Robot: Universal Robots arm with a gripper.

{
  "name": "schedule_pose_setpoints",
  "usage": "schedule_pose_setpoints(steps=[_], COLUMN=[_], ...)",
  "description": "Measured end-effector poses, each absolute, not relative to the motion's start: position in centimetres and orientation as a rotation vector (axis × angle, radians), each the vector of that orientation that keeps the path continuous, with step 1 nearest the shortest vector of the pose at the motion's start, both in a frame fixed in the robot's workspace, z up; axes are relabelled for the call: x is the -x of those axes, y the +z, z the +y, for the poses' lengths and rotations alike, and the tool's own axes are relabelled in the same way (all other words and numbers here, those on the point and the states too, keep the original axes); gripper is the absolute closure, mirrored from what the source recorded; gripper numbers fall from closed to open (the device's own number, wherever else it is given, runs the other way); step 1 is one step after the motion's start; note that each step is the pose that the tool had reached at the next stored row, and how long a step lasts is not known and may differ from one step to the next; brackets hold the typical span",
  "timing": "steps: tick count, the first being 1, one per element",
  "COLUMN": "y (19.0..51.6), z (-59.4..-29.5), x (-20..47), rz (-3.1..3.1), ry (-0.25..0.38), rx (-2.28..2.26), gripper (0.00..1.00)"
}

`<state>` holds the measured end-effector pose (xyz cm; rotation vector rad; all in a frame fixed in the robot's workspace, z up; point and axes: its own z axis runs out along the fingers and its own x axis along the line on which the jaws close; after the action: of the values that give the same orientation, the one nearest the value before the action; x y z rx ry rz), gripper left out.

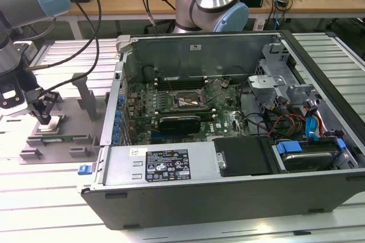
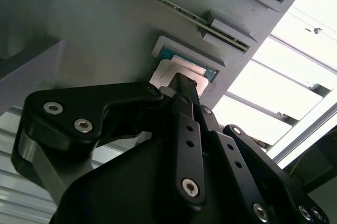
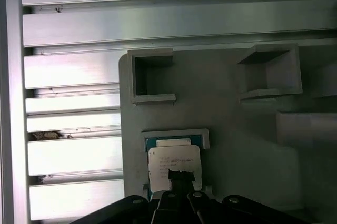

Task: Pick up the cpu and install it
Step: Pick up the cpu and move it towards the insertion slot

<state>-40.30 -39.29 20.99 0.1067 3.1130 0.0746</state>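
Observation:
The cpu (image 3: 174, 161) is a small flat square chip with a silver top, lying in a shallow pocket of the grey fixture plate (image 3: 237, 129) at the exterior view's left. It also appears as the cpu (image 2: 167, 74) and the cpu (image 1: 52, 122). My gripper (image 1: 45, 113) stands right over it. In both wrist views the black fingers (image 2: 181, 90) come together at the chip's near edge, and the gripper (image 3: 181, 179) is shut on nothing. The motherboard socket (image 1: 183, 100) lies inside the open computer case (image 1: 228, 191), well to the exterior view's right of the gripper.
The fixture plate carries raised grey blocks (image 1: 85, 92) and square pockets (image 3: 151, 77) around the chip. A long black expansion card (image 1: 179, 123) sits below the socket. Cables and drive bays (image 1: 296, 112) crowd the case's right side. A second arm's base (image 1: 212, 3) stands behind the case.

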Motion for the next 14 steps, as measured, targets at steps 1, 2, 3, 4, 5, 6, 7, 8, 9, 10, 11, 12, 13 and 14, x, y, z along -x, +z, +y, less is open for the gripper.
schedule_pose_setpoints(steps=[1,2,3,4,5,6,7,8,9,10,11,12,13,14], y=[20.99,20.99,20.99,20.99,20.99,20.99,20.99,20.99,20.99,20.99,20.99,20.99,20.99,20.92], z=[-39.29,-39.29,-39.29,-39.29,-39.29,-39.29,-39.29,-39.29,-39.29,-39.29,-39.29,-39.29,-39.29,-39.29], x=[40.3,40.3,40.3,40.3,40.3,40.3,40.3,40.3,40.3,40.3,40.3,40.3,40.3,40.3], rz=[3.113,3.113,3.113,3.113,3.113,3.113,3.113,3.113,3.113,3.113,3.113,3.113,3.113,3.111], ry=[0.075,0.075,0.075,0.075,0.075,0.075,0.074,0.075,0.075,0.074,0.075,0.075,0.075,0.076], rx=[-0.107,-0.107,-0.107,-0.107,-0.107,-0.107,-0.107,-0.106,-0.106,-0.107,-0.106,-0.106,-0.106,-0.106], gripper=[0.89,0.89,0.83,0.77,0.71,0.58,0.58,0.52,0.46,0.34,0.34,0.34,0.34,0.34])
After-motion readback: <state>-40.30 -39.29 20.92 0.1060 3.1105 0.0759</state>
